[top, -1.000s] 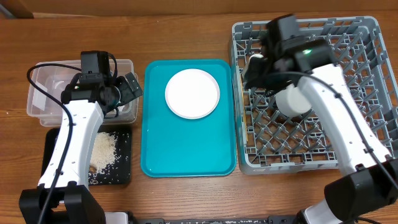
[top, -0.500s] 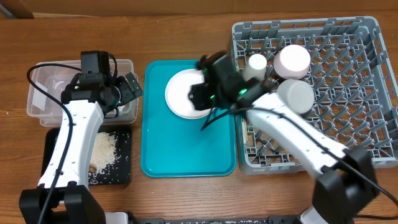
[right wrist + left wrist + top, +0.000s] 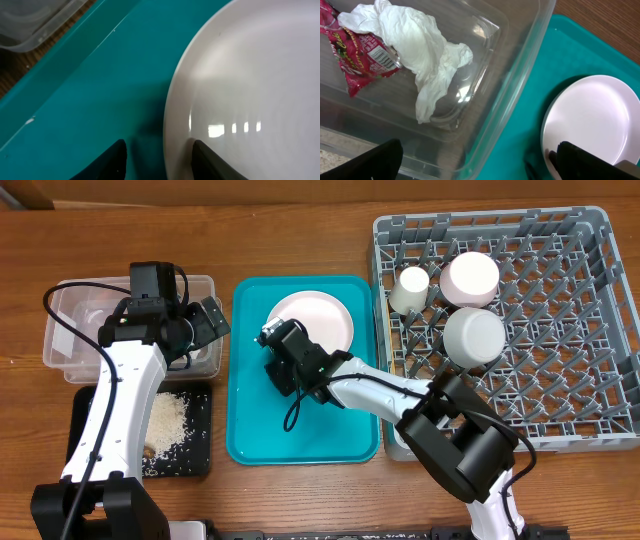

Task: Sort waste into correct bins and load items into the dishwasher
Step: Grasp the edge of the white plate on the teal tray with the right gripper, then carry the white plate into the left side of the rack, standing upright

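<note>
Right gripper (image 3: 160, 156), jaws part-open and empty, straddles the rim of the white plate (image 3: 250, 75) on the teal tray (image 3: 90, 110), frame centre. Left gripper (image 3: 477, 161), spread wide and empty, hangs over the clear tub (image 3: 520, 65), which holds a crumpled napkin (image 3: 415, 40) and a red wrapper (image 3: 360, 60).

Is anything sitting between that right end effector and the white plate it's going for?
Nothing visible does. The right end effector is right at the rim of the white plate, one finger on either side of the edge. Only the bare teal tray lies around it.
</note>
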You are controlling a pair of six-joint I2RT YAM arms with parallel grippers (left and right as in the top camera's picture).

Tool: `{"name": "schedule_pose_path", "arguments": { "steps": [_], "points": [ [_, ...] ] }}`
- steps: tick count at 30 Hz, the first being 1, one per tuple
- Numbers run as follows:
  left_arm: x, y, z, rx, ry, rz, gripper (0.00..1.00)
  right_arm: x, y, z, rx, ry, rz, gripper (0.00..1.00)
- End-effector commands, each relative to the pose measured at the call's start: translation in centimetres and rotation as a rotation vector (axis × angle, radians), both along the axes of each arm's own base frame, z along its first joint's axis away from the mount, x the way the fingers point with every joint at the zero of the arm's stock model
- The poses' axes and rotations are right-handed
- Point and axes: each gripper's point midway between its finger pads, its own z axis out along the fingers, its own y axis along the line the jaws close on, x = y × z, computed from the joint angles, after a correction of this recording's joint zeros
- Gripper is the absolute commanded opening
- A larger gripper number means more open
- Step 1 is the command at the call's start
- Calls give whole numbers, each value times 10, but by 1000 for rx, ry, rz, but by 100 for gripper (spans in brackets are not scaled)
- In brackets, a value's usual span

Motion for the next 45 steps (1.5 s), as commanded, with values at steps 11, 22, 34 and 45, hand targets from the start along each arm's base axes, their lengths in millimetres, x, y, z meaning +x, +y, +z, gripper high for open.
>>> {"name": "schedule_pose_path", "arguments": {
  "steps": [11,22,34,45],
  "points": [
    [3,0,1,7,-6,8,100,-16,-30,-24,-149,74,8,24],
    [3,0,1,7,-5,8,100,-24,-28,-2,-132,85,24,4],
    [3,0,1,7,-6,8,100,-51,-18,182,284,61,30,4],
    [3,0,1,7,-6,8,100,-46,-103,260,579,281,-111,4]
  ]
}}
